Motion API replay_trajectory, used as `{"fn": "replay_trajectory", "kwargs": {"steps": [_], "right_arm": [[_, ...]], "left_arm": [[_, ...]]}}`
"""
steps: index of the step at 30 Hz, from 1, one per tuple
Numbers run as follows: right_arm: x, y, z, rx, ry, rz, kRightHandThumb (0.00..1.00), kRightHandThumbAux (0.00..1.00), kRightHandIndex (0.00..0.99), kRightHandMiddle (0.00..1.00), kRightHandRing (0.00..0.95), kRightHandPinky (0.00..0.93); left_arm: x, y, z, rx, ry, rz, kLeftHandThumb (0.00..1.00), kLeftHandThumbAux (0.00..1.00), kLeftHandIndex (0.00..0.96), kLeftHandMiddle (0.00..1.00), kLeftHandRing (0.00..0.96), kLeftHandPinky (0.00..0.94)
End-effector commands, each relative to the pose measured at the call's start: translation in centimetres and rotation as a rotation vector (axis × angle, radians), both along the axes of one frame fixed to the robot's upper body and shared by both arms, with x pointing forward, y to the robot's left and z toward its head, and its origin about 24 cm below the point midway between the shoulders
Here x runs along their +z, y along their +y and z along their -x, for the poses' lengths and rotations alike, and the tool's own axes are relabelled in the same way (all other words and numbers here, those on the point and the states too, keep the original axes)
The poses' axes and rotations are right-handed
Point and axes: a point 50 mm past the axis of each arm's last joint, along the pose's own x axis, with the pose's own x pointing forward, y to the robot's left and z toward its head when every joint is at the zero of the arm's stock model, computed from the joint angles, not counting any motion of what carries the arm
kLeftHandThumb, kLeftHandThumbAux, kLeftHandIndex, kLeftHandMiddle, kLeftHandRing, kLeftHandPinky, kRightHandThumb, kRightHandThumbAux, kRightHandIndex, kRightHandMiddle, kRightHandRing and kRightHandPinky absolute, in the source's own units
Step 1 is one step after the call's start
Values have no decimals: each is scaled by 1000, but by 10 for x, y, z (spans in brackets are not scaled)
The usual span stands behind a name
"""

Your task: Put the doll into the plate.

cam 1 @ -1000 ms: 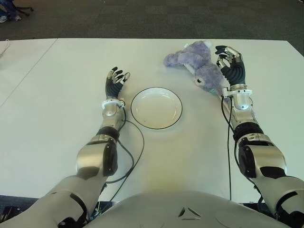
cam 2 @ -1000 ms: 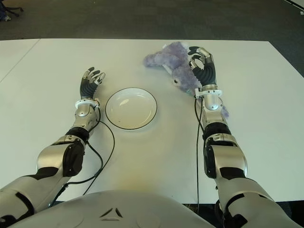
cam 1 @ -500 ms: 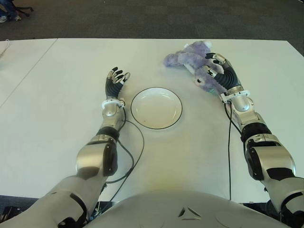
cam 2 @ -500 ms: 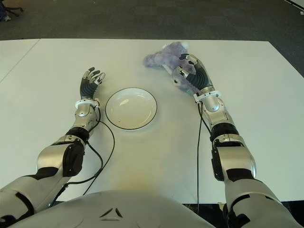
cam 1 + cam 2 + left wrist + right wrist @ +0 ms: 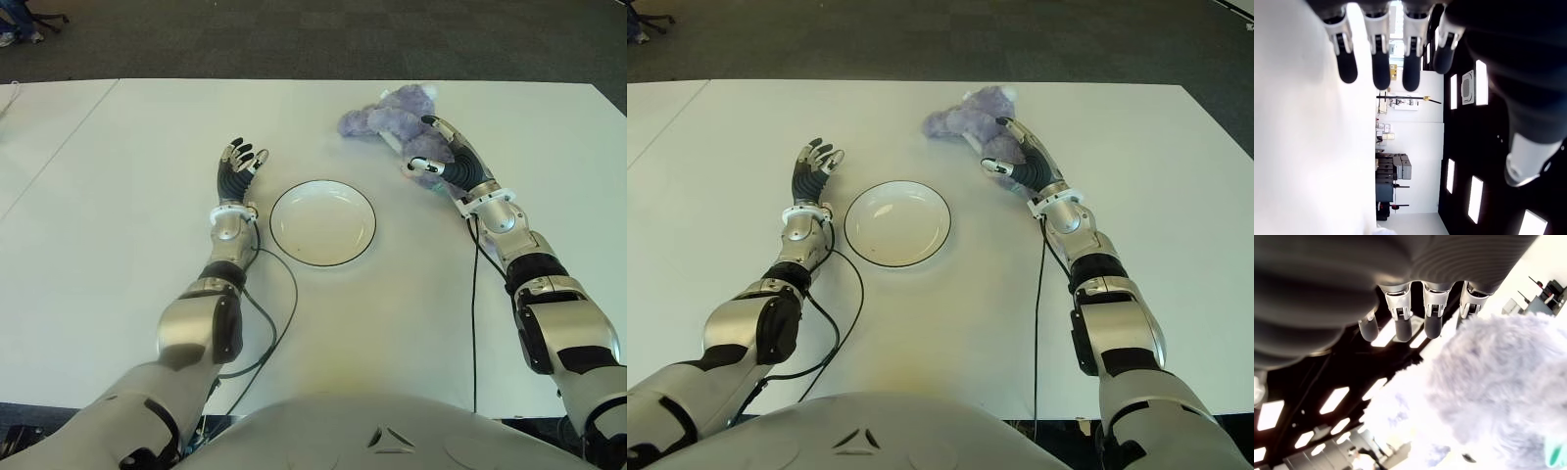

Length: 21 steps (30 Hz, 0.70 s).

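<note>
The doll (image 5: 384, 117), a purple plush animal, lies on the white table (image 5: 127, 196) beyond and to the right of the plate. The white plate (image 5: 323, 223) with its dark rim sits in the middle and holds nothing. My right hand (image 5: 436, 147) lies tilted over the doll's near end, palm facing left, fingers stretched out and not closed around it. In the right wrist view the fingers (image 5: 1432, 318) point straight out above the fluffy doll (image 5: 1498, 382). My left hand (image 5: 237, 166) shows left of the plate, open, fingers up.
Beyond the table's far edge lies dark carpet (image 5: 294, 39). A second white table surface (image 5: 39, 127) adjoins on the left. Cables (image 5: 279, 294) run along both forearms near the front.
My right hand has swung from upright beside the doll to leaning left and down over it, fingers uncurling. The doll, plate and left hand have stayed put.
</note>
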Motion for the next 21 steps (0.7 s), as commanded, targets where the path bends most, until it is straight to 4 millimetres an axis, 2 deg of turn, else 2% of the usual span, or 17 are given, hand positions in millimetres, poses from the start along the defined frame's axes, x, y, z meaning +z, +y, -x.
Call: {"fn": "replay_trajectory", "kwargs": {"steps": [1, 11, 21], "right_arm": [[-16, -6, 1, -12, 145, 61, 68, 271, 0, 0, 0, 0], [-22, -12, 1, -52, 217, 91, 85, 309, 0, 0, 0, 0], [-26, -15, 2, -92, 211, 140, 95, 344, 0, 0, 0, 0]], "left_arm": [[-88, -13, 76, -2, 416, 92, 0, 605, 164, 215, 215, 227], [-89, -13, 78, 5, 422, 84, 0, 596, 161, 220, 230, 247], [-89, -11, 78, -3, 430, 73, 0, 596, 156, 217, 225, 241]]}}
